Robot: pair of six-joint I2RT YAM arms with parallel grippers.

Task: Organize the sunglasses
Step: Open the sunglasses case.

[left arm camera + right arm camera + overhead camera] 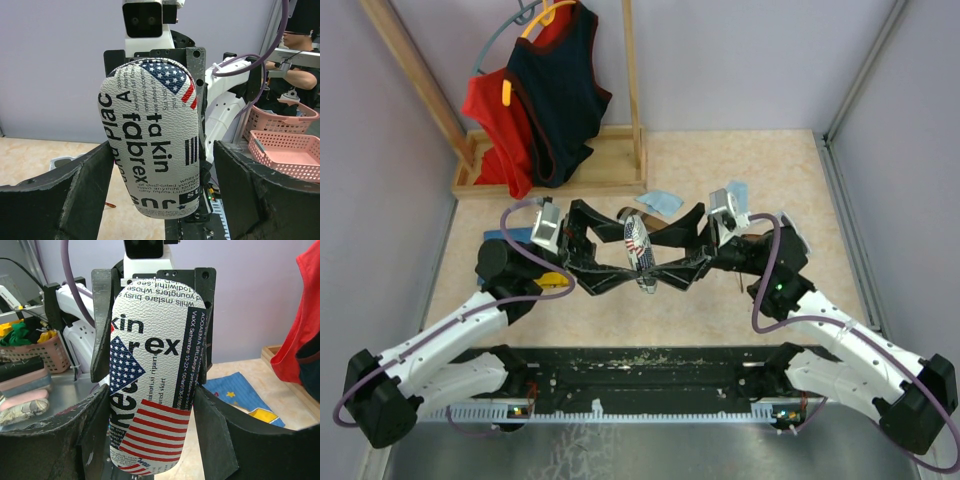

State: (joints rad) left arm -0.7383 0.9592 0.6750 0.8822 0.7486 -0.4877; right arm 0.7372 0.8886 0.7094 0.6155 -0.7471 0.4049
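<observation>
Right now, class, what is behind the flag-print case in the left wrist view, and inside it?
Behind the flag-print case stands the right gripper, closed on it; its white camera shows above. The case is shut, so its contents are hidden.

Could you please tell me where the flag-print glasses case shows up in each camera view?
Top external: the flag-print case sits at picture centre.
Left wrist: the case fills the middle.
Right wrist: the case fills the middle.
Shared landmark: the tan tabletop, visible in all three.
</observation>
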